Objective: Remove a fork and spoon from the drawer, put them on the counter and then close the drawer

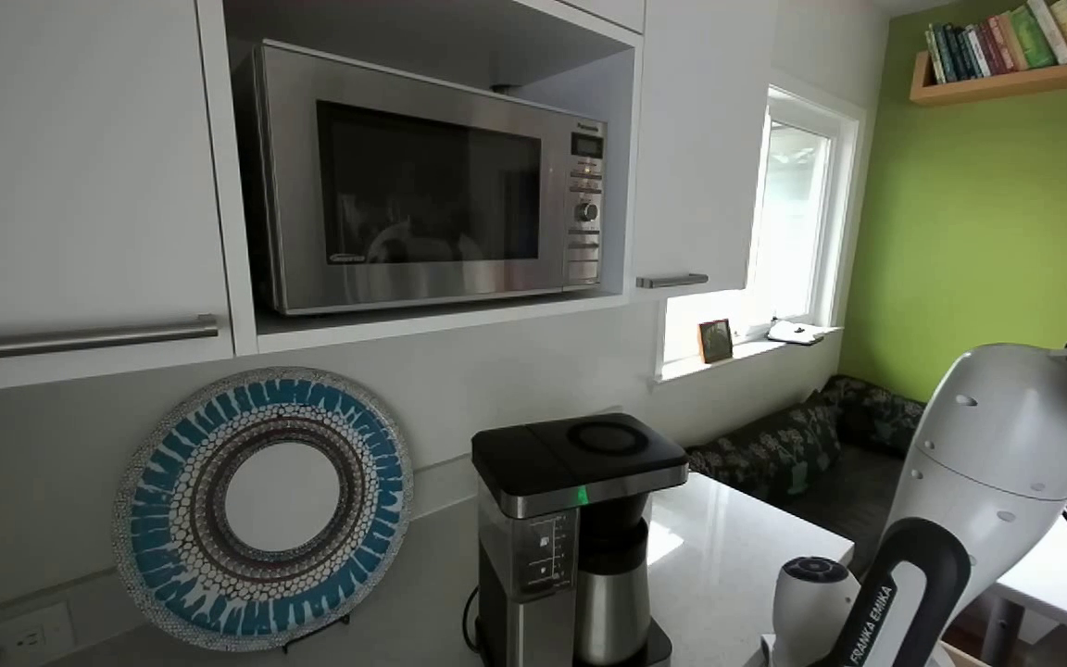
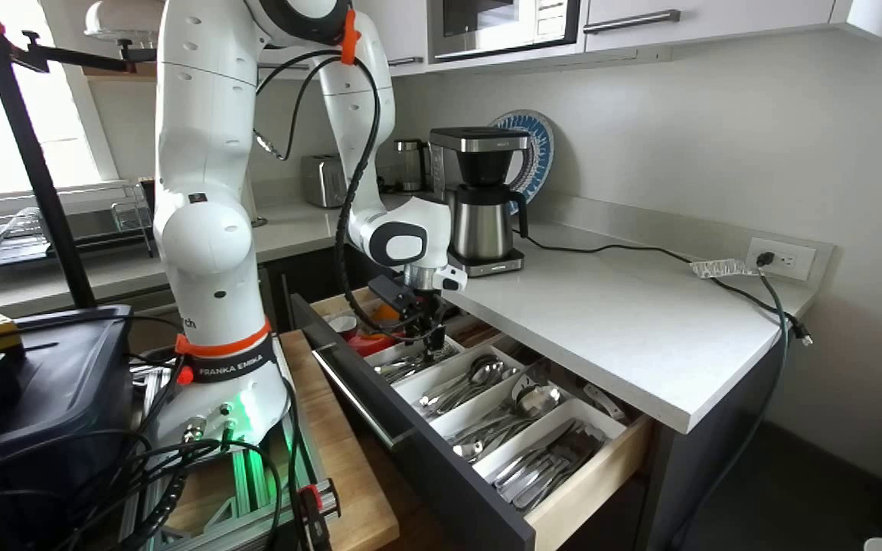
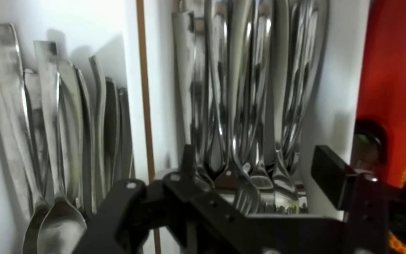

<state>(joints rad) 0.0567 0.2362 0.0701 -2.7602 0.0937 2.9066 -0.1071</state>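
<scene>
In the wrist view the jaws stand apart and released, left and right of a bunch of forks (image 3: 263, 183), with nothing gripped between them. The fork (image 3: 249, 188) that lies most squarely in that gap sits just below the middle of the frame, in the white fork tray (image 3: 344, 81): its tines point toward the bottom edge, its handle runs up toward the top edge. This long axis crosses the line along which the jaws would close, so the wrist looks rightly turned for a pinch across the handle or neck. Depth is hard to judge; whether the jaws touch metal or tray, I cannot tell.

Other forks lie close on both sides within the same gap, so closing here would probably gather several together. A spoon (image 3: 61, 225) lies at lower left of the frame, in the neighbouring spoon tray (image 3: 83, 21), its handle also pointing upward; reaching it should call for a sideways shift to frame left and little turning.

In an exterior view the drawer (image 2: 460, 482) stands pulled out at lower centre, the Franka arm (image 2: 207, 138) reaching down into it, while the white countertop (image 2: 602, 306) lies above and to the right; a lift past its edge would have to precede any carry that way.
</scene>
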